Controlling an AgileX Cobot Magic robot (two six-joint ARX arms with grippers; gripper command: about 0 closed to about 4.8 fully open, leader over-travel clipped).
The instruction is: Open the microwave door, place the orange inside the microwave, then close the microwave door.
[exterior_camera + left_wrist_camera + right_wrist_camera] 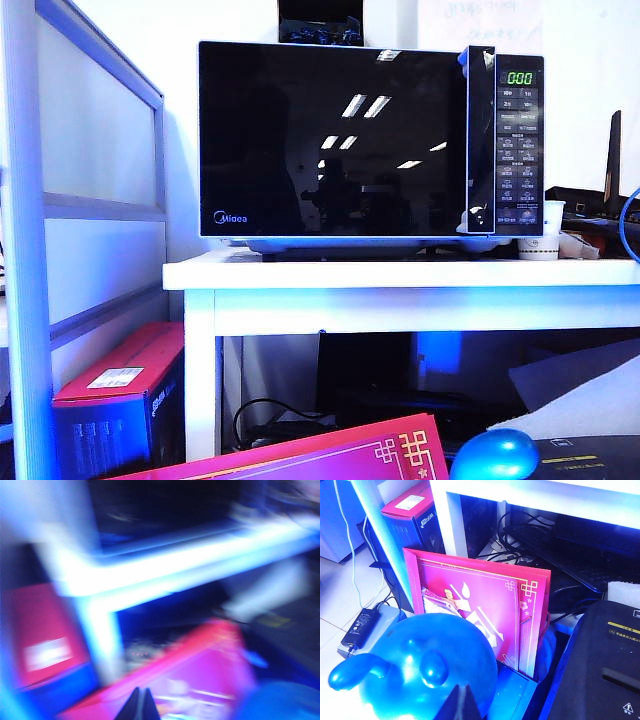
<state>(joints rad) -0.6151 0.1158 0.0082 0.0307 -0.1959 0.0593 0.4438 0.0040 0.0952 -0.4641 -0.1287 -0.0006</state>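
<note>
The black microwave (520, 150) stands on a white table (400, 275). Its glossy microwave door (330, 140) is closed, with the vertical handle strip (481, 140) beside the button panel. The orange is out of view in every frame. Neither gripper shows in the exterior view. In the blurred left wrist view, my left gripper (141, 700) is shut and empty, low in front of a pink box (200, 670) below the table. My right gripper (464, 695) is also shut and empty, just over a shiny blue rounded object (430, 665).
The pink box (480, 605) leans upright behind the blue object (495, 455). A red and blue carton (120, 400) sits on the floor by the table leg (200, 370). A black case (600, 670) lies to the right of the pink box, with cables under the table and a paper cup (553, 215) next to the microwave.
</note>
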